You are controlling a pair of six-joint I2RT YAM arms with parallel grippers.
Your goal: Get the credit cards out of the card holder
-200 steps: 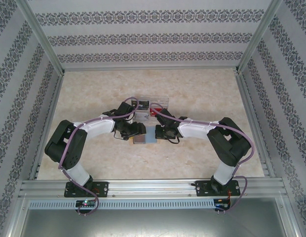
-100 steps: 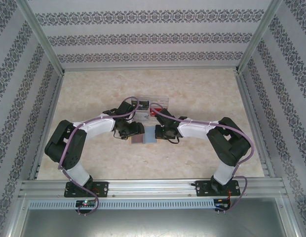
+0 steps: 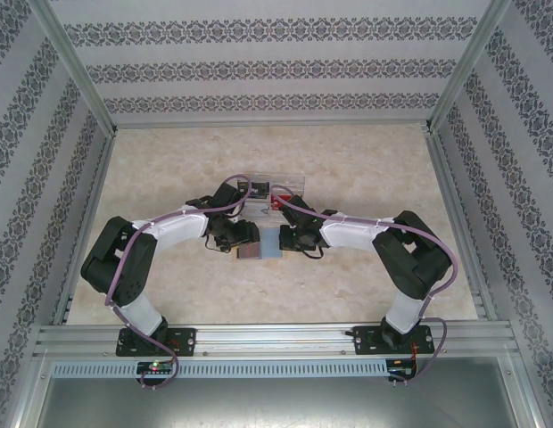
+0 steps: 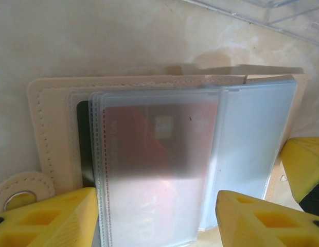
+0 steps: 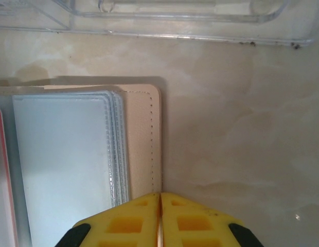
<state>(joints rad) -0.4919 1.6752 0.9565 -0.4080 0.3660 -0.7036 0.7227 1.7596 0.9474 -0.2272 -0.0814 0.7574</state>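
The card holder [image 4: 51,128] is a beige stitched wallet lying open on the table, with clear sleeves. A red card [image 4: 159,149] shows through the top left sleeve and a black card [image 4: 83,144] peeks out behind it. The right-hand sleeves are empty. My left gripper [image 4: 157,221] is open, with one yellow finger on each side of the red card's sleeve. My right gripper [image 5: 160,198] is shut, its tips at the right edge of the holder's cover [image 5: 141,139]. From above, both grippers [image 3: 243,234] [image 3: 290,239] flank the holder [image 3: 261,245].
A clear plastic box [image 3: 263,189] stands just behind the holder, and its wall runs along the top of the right wrist view [image 5: 175,15]. The marble-patterned table [image 3: 366,169] is ringed by a metal frame and patterned walls.
The left gripper's jaws have narrowed a little around the sleeve and it has edged slightly toward the holder. The right arm and the holder have stayed put.
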